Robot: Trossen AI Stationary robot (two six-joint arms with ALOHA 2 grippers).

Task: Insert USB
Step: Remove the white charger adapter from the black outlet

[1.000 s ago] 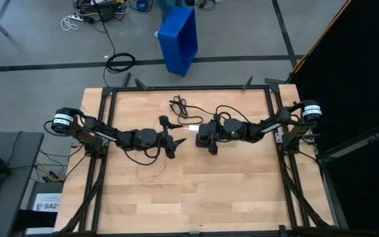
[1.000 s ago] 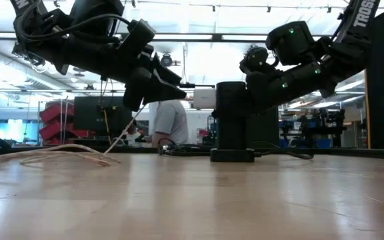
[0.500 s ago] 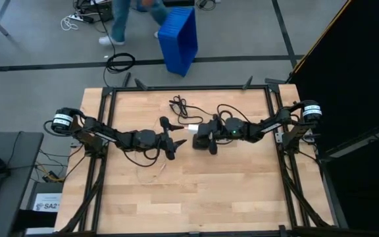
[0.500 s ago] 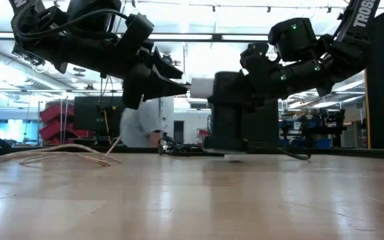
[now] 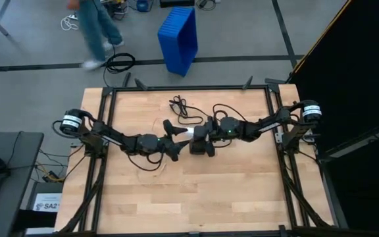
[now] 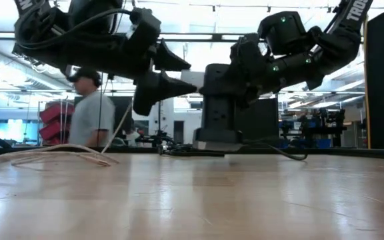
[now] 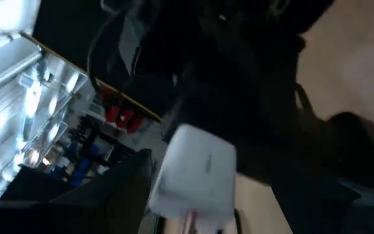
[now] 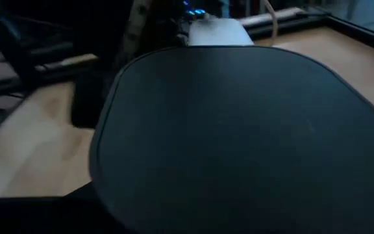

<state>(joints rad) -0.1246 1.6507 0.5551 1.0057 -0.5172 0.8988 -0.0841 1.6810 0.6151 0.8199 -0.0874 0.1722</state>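
While both arms meet over the middle of the wooden desk (image 5: 209, 191), the right gripper (image 5: 201, 139) has its jaws closed around a black box-shaped hub (image 6: 217, 113) and holds it lifted just above the desk, with a black cable (image 5: 179, 105) trailing behind it. Facing it, the left gripper (image 5: 174, 137) has its jaws set wide, and a white USB plug (image 7: 197, 172) sits between them at the tips, its front end touching or very near the side of the hub; I cannot tell if it is already inside. Beyond the desk a person (image 6: 89, 110) walks past and a blue bin (image 5: 179, 38) stands on the floor.
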